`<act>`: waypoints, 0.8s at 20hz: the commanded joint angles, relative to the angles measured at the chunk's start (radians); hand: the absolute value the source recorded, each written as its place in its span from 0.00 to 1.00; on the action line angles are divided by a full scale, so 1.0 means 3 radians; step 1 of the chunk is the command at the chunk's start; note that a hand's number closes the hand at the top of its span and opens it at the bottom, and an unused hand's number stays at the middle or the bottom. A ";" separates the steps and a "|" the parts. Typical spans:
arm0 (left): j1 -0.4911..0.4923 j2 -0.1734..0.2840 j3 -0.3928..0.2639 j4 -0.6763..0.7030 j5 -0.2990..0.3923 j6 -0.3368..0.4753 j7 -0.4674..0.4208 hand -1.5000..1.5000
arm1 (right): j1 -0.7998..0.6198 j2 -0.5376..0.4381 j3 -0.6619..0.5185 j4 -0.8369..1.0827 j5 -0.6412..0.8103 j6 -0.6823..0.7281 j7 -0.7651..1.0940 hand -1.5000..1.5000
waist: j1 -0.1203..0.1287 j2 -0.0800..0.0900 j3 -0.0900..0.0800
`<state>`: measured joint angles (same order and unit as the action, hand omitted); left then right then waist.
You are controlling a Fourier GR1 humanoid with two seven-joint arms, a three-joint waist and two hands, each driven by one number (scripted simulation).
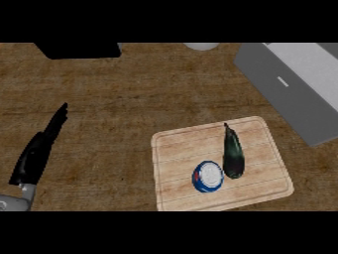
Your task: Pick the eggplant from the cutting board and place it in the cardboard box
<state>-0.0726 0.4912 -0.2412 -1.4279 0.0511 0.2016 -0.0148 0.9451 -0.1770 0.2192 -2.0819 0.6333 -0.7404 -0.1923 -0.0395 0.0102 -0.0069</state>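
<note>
Eggplant [234, 156]: dark, slender, lying on the cutting board [263, 186], long axis running near to far, stem away from the robot; touching or just beside a blue-and-white round item [208, 176].
Left hand [41, 149]: well left of the board, fingers straight, holding nothing; only hand in view.
Right hand: unseen.
Surface: brown wood counter [128, 99].
Box: grey container [303, 89] beyond the board's far right, possibly the target.
</note>
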 commanded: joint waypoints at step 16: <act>-0.0369 -0.0156 0.0014 0.0379 -0.0076 -0.0199 -0.0113 0.50 | -0.0461 0.0588 0.1232 -0.0884 0.2803 0.1794 0.3189 0.00 | 0.0222 0.0025 0.0010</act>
<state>-0.1581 0.4389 -0.2611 -1.3493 0.0156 0.1687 -0.0314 0.9427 -0.0073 0.5240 -2.3421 1.3716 -0.3328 0.5699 0.0234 0.0186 -0.0048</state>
